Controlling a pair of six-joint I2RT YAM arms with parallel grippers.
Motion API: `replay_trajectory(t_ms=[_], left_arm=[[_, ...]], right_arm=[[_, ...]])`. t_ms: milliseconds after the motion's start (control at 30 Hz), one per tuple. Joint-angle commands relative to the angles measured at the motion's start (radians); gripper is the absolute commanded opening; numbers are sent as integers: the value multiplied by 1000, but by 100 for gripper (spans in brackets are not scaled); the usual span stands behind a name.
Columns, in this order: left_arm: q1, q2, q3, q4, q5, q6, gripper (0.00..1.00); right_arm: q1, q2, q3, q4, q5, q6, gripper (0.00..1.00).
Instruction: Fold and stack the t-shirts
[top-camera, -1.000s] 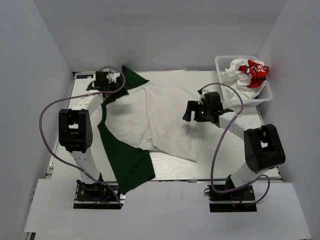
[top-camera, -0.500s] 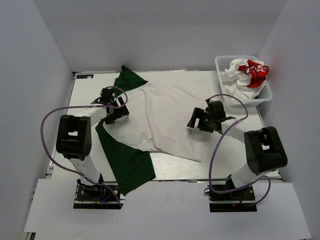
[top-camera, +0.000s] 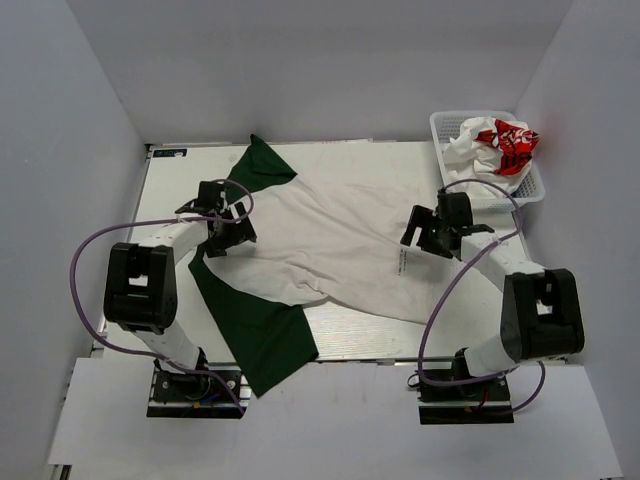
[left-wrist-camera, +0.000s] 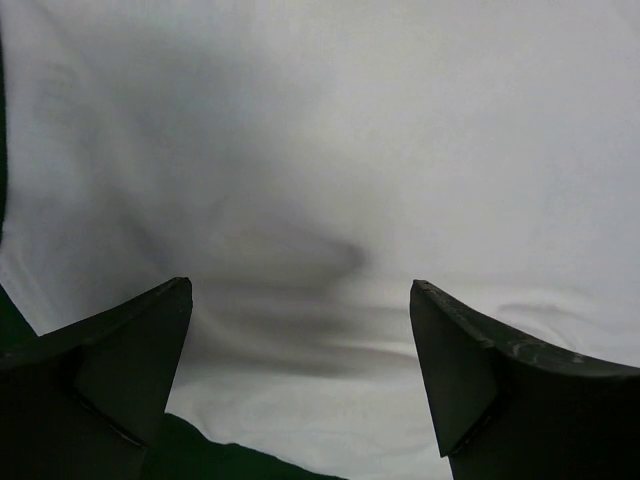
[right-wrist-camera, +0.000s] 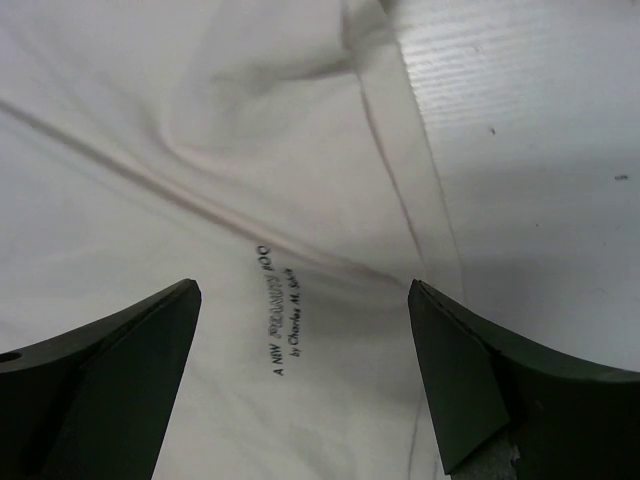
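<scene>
Top: green-sleeved off-white t-shirt (top-camera: 320, 230) lies creased and spread between left gripper (top-camera: 225, 236) and right gripper (top-camera: 424, 235), both released. A white tee with red print (top-camera: 500, 140) sits in the basket (top-camera: 478, 114) beyond the right one.
Left wrist: plain cloth spans the open jaws, with a green sleeve (left-wrist-camera: 230, 468) at lower left.
Right wrist: small lettering (right-wrist-camera: 282, 320) lies between the jaws, with the hem edge and bare table (right-wrist-camera: 540, 150) to their right.

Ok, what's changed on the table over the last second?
The left gripper came back from the far green sleeve toward its base and now hangs over the off-white t-shirt, at its left side. The right gripper slid right, and the shirt's body spread out to the right with it. Both jaws stand open, holding nothing. The basket and the white-and-red shirt in it stayed put.
</scene>
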Motion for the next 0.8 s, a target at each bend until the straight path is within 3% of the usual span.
replay_trajectory(t_ms=[0, 167, 433, 567, 767], left_arm=[[-5, -111, 4, 0, 72, 26, 100], [-25, -140, 48, -18, 53, 16, 100], [-34, 25, 191, -64, -23, 16, 100], [-43, 78, 185, -78, -23, 16, 100], [-43, 67, 91, -20, -2, 26, 100]], right_arm=[[35, -92, 45, -18, -55, -74, 90], [90, -174, -20, -62, -10, -54, 90], [176, -155, -148, -59, -35, 10, 90], [173, -164, -232, -53, -55, 58, 90], [125, -152, -242, -120, 155, 81, 90]])
